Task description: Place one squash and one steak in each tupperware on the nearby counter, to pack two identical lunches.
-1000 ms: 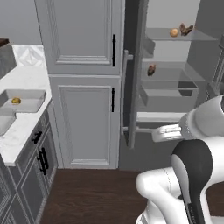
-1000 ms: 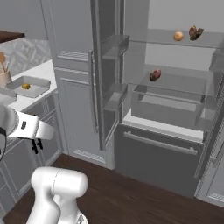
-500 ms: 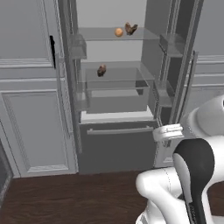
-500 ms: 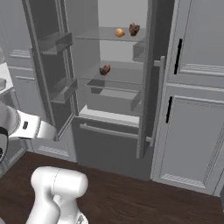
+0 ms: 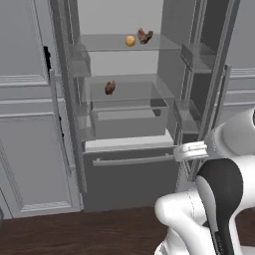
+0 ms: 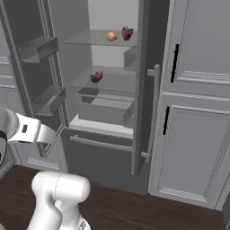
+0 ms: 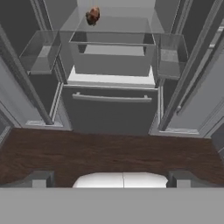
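Open fridge: we are seeing a squash beside a steak at its 3 o'clock, top shelf; second steak, middle shelf. Our hand is standing wide open, empty.

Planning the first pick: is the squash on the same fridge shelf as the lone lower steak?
No: the squash sits on the top shelf beside one steak, while the other steak lies alone one shelf down.
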